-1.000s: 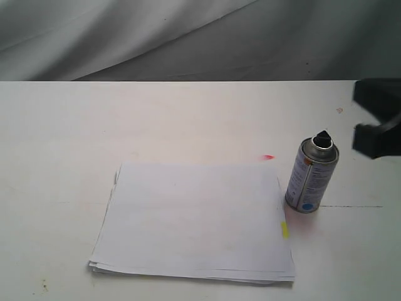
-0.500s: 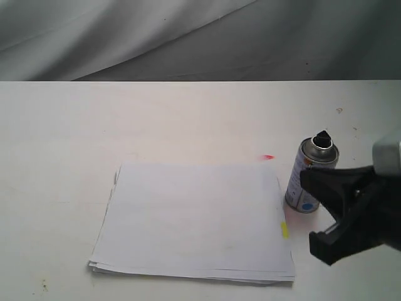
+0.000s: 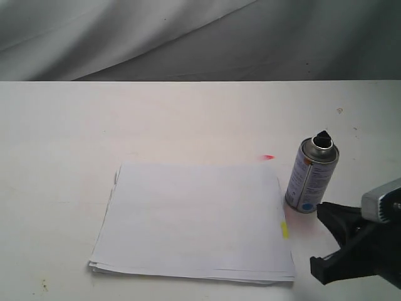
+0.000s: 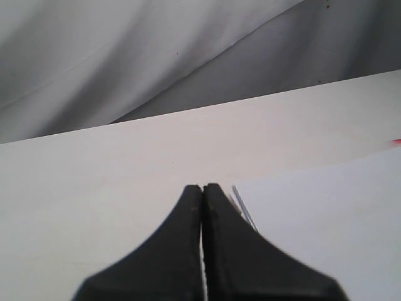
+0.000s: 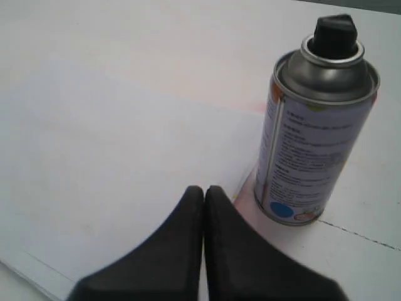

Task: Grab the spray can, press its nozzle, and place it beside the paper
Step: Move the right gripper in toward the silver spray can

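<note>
The spray can (image 3: 310, 177) stands upright on the white table, just right of the paper (image 3: 194, 216); its black nozzle (image 3: 322, 138) is on top. From the right wrist the can (image 5: 313, 144) and nozzle (image 5: 334, 34) show close by, with the paper (image 5: 113, 138) beside them. My right gripper (image 3: 324, 212) is shut and empty, its tips (image 5: 203, 189) above the table in front of the can, apart from it. The left gripper (image 4: 202, 187) is shut on nothing, well above the table; the exterior view does not show it.
A small yellow tab (image 3: 284, 229) sticks out of the paper's right edge. A red mark (image 3: 268, 157) lies on the table (image 3: 188, 119) behind the paper. Grey cloth (image 3: 156, 37) hangs behind the table's far edge.
My right gripper has come down from the far right edge toward the front and now sits lower, just in front of the can. The can and paper have not moved.
</note>
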`<state>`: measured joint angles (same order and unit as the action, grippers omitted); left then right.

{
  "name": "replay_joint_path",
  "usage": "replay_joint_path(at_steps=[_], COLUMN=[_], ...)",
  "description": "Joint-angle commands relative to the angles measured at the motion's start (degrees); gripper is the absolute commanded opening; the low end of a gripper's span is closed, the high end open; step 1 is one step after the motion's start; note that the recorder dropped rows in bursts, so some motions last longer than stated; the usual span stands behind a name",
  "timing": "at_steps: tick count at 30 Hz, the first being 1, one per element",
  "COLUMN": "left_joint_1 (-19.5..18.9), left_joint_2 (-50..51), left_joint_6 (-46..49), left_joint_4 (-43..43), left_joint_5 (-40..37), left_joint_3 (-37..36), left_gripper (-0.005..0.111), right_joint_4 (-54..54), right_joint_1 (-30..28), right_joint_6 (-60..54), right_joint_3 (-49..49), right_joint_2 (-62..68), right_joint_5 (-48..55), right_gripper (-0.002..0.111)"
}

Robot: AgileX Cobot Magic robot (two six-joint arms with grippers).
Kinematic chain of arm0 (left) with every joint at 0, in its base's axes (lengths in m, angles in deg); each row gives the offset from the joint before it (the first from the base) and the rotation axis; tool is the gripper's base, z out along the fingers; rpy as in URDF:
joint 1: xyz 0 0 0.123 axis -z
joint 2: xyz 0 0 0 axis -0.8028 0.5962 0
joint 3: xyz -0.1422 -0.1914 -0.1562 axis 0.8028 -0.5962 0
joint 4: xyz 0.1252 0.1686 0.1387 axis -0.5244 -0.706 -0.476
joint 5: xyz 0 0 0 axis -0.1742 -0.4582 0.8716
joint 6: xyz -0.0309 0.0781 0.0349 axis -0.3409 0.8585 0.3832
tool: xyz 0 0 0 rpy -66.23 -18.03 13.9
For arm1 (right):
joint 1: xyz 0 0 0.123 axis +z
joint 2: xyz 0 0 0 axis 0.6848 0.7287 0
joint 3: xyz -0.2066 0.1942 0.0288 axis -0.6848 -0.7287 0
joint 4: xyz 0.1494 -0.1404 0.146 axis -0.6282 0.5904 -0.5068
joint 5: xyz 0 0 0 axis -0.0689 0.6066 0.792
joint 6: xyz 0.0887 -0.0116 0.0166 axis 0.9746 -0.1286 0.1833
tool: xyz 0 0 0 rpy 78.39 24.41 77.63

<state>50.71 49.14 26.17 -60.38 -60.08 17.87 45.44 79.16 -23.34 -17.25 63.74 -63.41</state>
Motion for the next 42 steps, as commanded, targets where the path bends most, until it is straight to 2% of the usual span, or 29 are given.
replay_joint_path(at_steps=[1,11,19,33,36,42], left_joint_1=[0.3,0.3,0.3,0.3,0.3,0.3], left_joint_2=[-0.3,-0.3,-0.3,-0.3,-0.3,-0.3], left_joint_6=[-0.3,-0.3,-0.3,-0.3,-0.3,-0.3], left_joint_4=[0.0,0.0,0.0,0.0,0.0,0.0], left_joint_5=[-0.1,-0.1,-0.1,-0.1,-0.1,-0.1], left_joint_3=[-0.3,-0.3,-0.3,-0.3,-0.3,-0.3], left_gripper=[0.0,0.0,0.0,0.0,0.0,0.0], right_joint_4=[-1.4,-2.3,-4.0,-4.8,-3.3,-3.5], right_joint_1=[0.1,0.1,0.1,0.1,0.1,0.1], right_joint_6=[-0.7,2.1,5.7,5.7,5.1,5.1], right_joint_3=[-0.4,-0.4,-0.4,-0.4,-0.4,-0.4], right_joint_2=[8.4,24.4,32.0,32.5,32.5,32.5], right_joint_5=[-8.0,-23.2,-33.4,-34.2,-34.1,-34.1], right_gripper=[0.0,0.0,0.0,0.002,0.018,0.075])
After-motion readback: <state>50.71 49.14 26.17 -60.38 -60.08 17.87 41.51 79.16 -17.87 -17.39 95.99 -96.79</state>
